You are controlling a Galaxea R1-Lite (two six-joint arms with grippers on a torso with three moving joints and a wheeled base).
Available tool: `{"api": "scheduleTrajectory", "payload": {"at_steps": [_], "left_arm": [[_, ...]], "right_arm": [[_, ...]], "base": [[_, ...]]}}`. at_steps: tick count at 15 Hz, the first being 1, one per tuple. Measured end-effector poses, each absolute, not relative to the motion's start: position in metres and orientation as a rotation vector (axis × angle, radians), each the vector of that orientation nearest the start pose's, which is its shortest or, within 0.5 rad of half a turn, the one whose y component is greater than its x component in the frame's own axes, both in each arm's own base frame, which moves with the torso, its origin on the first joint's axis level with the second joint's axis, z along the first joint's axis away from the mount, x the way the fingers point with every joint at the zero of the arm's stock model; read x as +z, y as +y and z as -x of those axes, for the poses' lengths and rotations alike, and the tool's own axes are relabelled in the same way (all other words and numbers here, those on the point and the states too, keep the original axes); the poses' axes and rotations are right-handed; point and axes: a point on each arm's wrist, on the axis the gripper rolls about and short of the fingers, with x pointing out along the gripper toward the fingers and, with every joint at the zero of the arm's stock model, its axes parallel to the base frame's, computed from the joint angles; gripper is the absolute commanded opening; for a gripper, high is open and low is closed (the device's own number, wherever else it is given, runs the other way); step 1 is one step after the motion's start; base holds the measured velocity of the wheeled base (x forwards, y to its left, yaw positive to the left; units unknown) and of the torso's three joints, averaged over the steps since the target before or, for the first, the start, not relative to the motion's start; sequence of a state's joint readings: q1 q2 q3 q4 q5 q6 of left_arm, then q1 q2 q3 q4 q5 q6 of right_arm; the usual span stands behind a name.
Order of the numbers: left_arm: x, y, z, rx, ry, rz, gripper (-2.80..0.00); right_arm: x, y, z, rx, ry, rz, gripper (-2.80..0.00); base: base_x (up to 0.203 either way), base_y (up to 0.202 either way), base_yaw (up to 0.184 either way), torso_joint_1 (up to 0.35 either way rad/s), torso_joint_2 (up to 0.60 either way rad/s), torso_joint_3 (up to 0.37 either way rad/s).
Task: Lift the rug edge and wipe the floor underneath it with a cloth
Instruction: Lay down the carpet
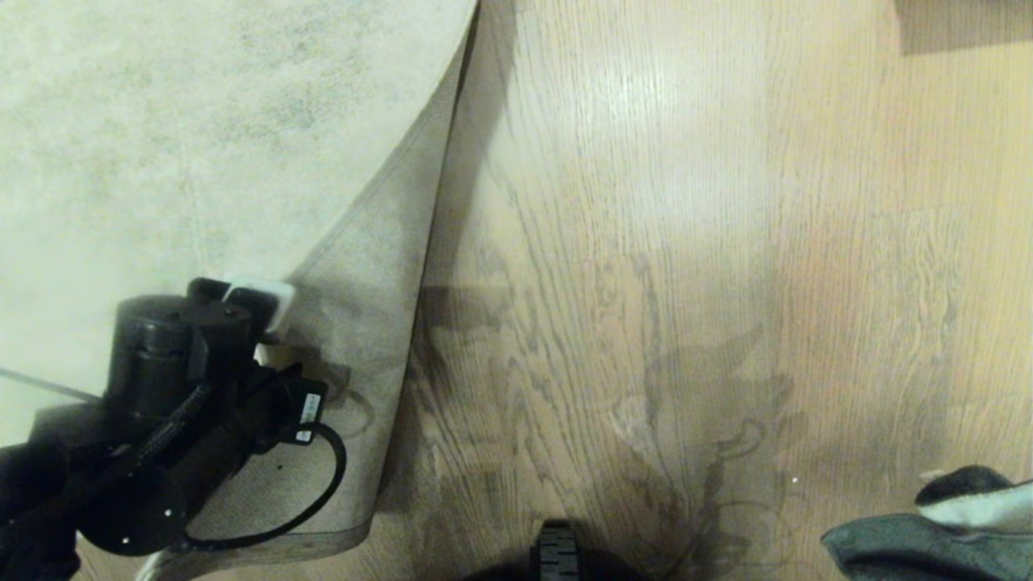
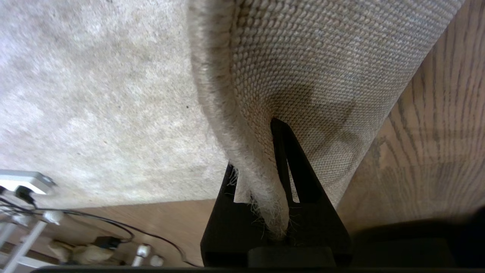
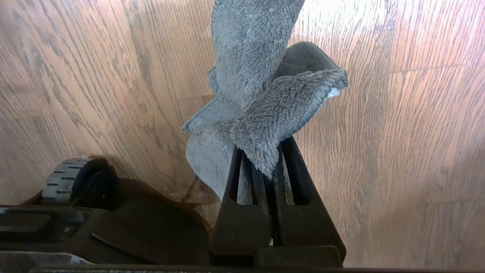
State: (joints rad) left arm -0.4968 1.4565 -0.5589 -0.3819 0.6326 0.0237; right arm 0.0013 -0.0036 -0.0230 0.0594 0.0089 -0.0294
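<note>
Rug edge [image 2: 261, 182]: fuzzy short-pile border folded back, its tan woven backing [image 1: 355, 323] facing up, raised off the planks at the head view's lower left.
Left end effector [image 2: 278, 178]: black tapered fingers pinched onto the rug edge, pile fibres fraying between them.
Floor [image 1: 686, 242]: light brown wood-grain planks with a slight sheen, bare beside the lifted flap.
Cloth [image 3: 261, 106]: dark grey fleecy fabric, crumpled, with a pale side showing at the head view's lower right.
Right end effector [image 3: 271, 167]: narrow, clamped on the cloth above the floor.
Wheel [image 3: 62, 178]: black, ribbed tread, on the planks.
</note>
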Motion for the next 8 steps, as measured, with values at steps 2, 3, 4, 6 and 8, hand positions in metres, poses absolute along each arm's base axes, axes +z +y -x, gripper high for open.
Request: {"api": "scheduleTrajectory", "payload": {"at_steps": [2, 3, 4, 6, 8], "left_arm": [[0.1591, -0.0929, -0.1986, 0.129, 0.440, -0.291, -2.80], [0.1587, -0.0930, -0.1986, 0.129, 0.442, -0.291, -2.80], [0.1583, -0.0935, -0.1983, 0.126, 0.443, -0.292, -2.80], [0.1583, -0.0939, -0.1981, 0.124, 0.442, -0.293, -2.80], [0.1582, -0.0952, -0.1974, 0.118, 0.442, -0.297, -2.80]], "right_arm": [[0.0754, 0.0002, 0.0248, 0.010, 0.034, 0.021, -2.80], [0.0753, 0.0002, 0.0248, 0.010, 0.034, 0.020, -2.80], [0.0752, 0.0002, 0.0248, 0.010, 0.034, 0.020, -2.80], [0.0752, 0.0002, 0.0248, 0.011, 0.034, 0.019, -2.80], [0.0752, 0.0002, 0.0248, 0.011, 0.035, 0.019, -2.80]], "base": [[0.000, 0.000, 0.000, 0.000, 0.00, 0.000], [0.000, 0.000, 0.000, 0.000, 0.00, 0.000], [0.000, 0.000, 0.000, 0.000, 0.00, 0.000], [0.000, 0.000, 0.000, 0.000, 0.00, 0.000], [0.000, 0.000, 0.000, 0.000, 0.00, 0.000]]}}
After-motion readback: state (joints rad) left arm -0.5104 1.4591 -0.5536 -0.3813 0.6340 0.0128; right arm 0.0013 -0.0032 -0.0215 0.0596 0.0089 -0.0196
